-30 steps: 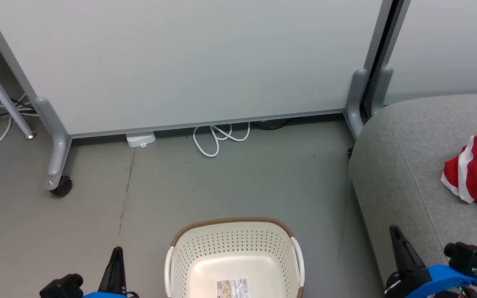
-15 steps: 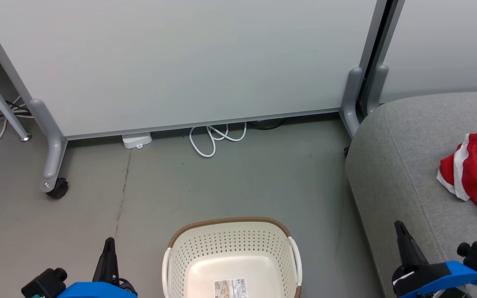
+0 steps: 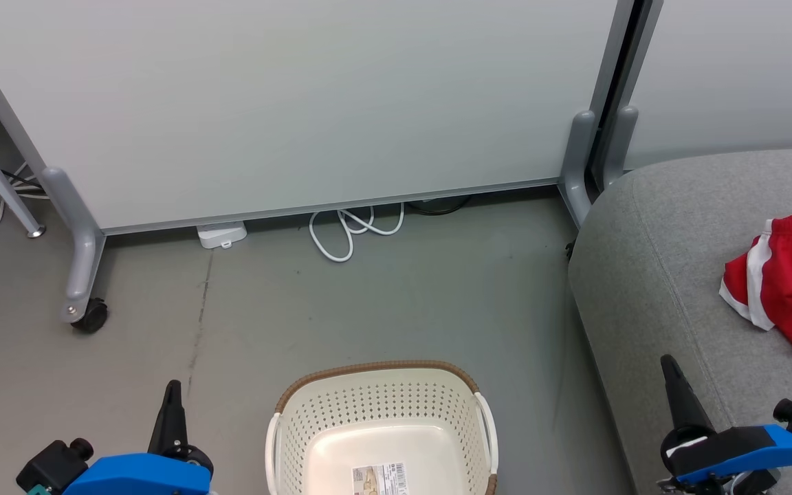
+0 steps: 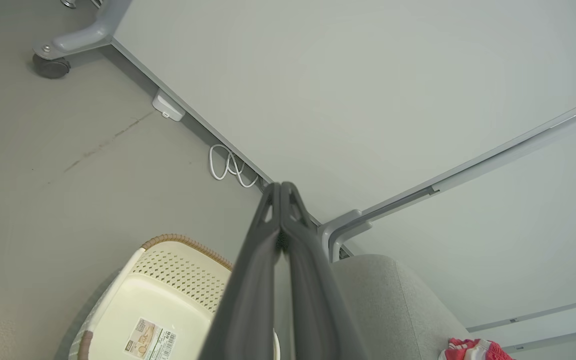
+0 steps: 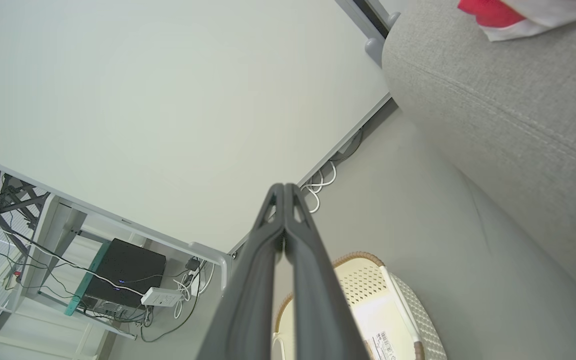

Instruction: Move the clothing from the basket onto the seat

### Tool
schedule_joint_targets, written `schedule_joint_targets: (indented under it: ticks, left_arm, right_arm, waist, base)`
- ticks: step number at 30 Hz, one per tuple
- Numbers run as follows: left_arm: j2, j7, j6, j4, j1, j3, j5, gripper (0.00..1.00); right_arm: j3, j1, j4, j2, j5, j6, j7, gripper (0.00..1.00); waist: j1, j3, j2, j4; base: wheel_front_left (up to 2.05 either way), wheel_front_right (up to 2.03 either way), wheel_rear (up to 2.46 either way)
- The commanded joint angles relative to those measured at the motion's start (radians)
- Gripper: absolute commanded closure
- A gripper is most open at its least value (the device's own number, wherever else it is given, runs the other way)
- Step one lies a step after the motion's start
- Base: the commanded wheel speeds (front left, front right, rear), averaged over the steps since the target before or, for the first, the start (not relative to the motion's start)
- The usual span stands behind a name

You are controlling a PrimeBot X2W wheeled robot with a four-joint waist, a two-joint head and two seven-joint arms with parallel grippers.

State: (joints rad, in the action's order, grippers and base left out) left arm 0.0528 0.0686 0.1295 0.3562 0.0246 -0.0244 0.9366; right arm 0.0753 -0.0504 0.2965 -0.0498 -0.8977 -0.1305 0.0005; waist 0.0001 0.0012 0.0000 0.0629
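Note:
The cream basket [image 3: 382, 405] with a brown rim stands on the floor at the bottom centre, holding nothing but a barcode label [image 3: 382, 479]. Red clothing [image 3: 784, 275] with white stripes lies on the grey seat [image 3: 650, 275] at the right; it also appears in the left wrist view as clothing [image 4: 473, 349] and in the right wrist view as clothing [image 5: 518, 12]. My left gripper [image 3: 173, 392] is shut and holds nothing, left of the basket. My right gripper [image 3: 671, 371] is shut and holds nothing, over the seat's front edge, short of the clothing.
A pale partition panel [image 3: 300, 103] on grey wheeled legs [image 3: 83, 275] closes off the back. A coiled white cable [image 3: 351, 230] and a white power block [image 3: 221, 235] lie at its base. Grey floor [image 3: 368, 309] stretches between panel and basket.
The head view has shifted, so the whole scene sits slightly left. Both grippers stay shut with nothing held; each stands a little higher in the picture.

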Motion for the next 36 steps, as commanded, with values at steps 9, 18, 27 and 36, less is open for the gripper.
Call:
schedule_joint_targets:
  ticks: [9,18,27,36]
  left_arm:
    - [0.002,-0.035,0.001,-0.032,0.037,-0.022,0.125,1.0]
    - [0.001,-0.063,0.001,-0.047,0.047,-0.035,0.227,1.0]
    - [0.0,-0.087,0.001,-0.06,0.055,-0.047,0.311,1.0]
    - [0.0,-0.107,0.001,-0.072,0.064,-0.055,0.388,1.0]
  right_arm:
    - [0.01,-0.033,-0.023,-0.001,-0.133,0.0,0.023,1.0]
    - [0.016,-0.039,-0.029,-0.001,-0.242,0.0,0.04,1.0]
    - [0.02,-0.043,-0.034,-0.001,-0.33,0.0,0.054,1.0]
    - [0.024,-0.049,-0.039,-0.001,-0.412,0.0,0.068,1.0]
  waist:
    - [0.0,0.0,0.0,-0.008]
    - [0.0,0.0,0.0,-0.016]
    - [0.0,0.001,0.0,-0.023]
    - [0.0,0.001,0.0,-0.03]
  base:
    - [0.0,0.0,0.0]
    - [0.0,0.0,0.0]
    - [0.0,0.0,0.0]
    - [0.0,0.0,0.0]
